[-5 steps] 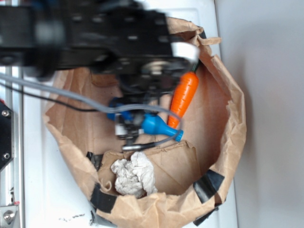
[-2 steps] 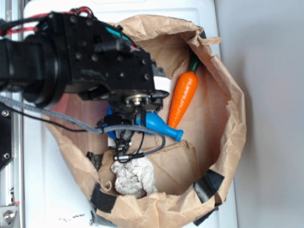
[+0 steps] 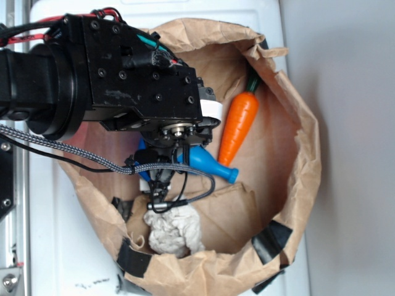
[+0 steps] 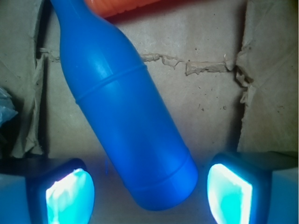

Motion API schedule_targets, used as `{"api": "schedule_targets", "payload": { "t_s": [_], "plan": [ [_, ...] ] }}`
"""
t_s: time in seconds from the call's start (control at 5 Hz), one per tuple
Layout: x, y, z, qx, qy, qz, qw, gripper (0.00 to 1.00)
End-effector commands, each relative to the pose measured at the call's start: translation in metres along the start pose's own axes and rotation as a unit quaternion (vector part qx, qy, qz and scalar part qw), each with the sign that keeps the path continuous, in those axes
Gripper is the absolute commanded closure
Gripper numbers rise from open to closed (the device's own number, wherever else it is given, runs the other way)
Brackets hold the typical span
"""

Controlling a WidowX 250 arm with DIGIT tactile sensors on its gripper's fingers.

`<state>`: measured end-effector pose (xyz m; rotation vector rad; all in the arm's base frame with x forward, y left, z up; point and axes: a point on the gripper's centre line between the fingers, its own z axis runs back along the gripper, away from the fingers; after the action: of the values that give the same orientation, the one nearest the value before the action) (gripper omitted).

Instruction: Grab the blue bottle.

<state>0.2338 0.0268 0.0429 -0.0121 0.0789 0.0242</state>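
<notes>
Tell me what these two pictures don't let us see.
- Exterior view: the gripper's fingers and most of the blue bottle are hidden under the black arm.
- Wrist view: the bottle's cap and nearly all of the carrot are cut off by the top edge.
- Wrist view: the finger pads glare, hiding detail.

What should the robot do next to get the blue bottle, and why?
Probably close the tool now. In the wrist view the smooth bright-blue plastic bottle lies on the brown paper with its base between the two open fingers, a gap on each side. Squeezing there should catch the wide body.
</notes>
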Motion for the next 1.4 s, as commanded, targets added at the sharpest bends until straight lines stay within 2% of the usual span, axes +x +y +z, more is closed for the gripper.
{"api": "schedule_targets", "payload": {
  "t_s": [0.0,0.2,0.4,0.6,0.8,1.0,1.2],
  "plan": [
    [0.015,0.004,-0.004,0.007,-0.065,-0.010,0.998,0.00],
    [0.068,0.013,-0.030,-0.003,-0.090,-0.011,0.996,0.00],
    [0.096,0.016,-0.031,-0.007,-0.099,-0.013,0.995,1.00],
    [0.103,0.016,-0.017,-0.014,-0.095,-0.016,0.995,1.00],
    [0.101,0.020,0.020,-0.045,-0.082,-0.008,0.996,1.00],
    [0.099,0.023,0.066,-0.052,-0.043,0.009,0.998,1.00],
    [0.102,0.021,0.093,-0.040,-0.008,0.030,0.999,1.00]
  ]
}}
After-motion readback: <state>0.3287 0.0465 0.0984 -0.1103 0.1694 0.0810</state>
